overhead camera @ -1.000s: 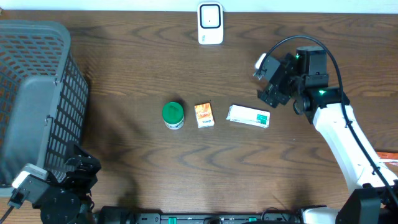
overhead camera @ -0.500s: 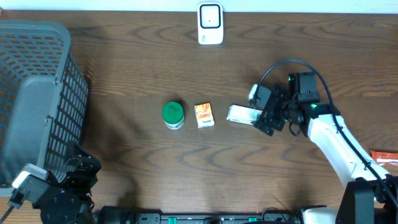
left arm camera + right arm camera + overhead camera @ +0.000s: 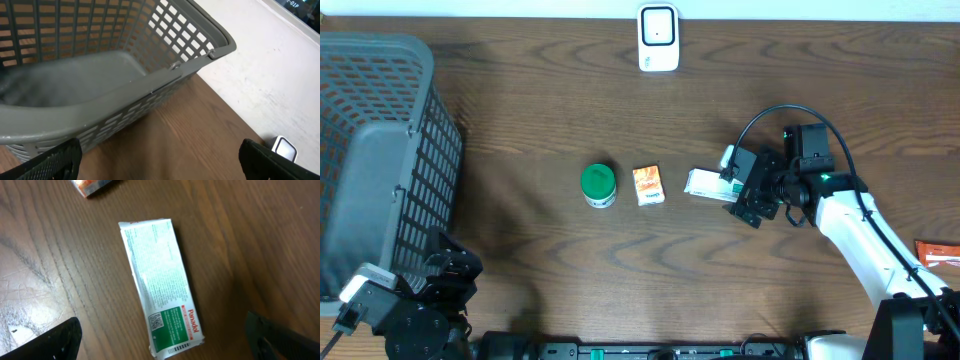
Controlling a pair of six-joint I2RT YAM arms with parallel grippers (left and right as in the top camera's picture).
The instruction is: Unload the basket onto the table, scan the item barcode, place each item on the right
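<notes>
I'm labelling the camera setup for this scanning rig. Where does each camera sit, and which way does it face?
Overhead: above the table, facing straight down; shows left arm, right arm, basket, Panadol box.
Left wrist: high beside the basket, facing it and the wall; left fingertips at the bottom corners.
Right wrist: above the Panadol box, facing down; right fingertips at the bottom corners.
Shared: overhead and right wrist both show the Panadol box.
</notes>
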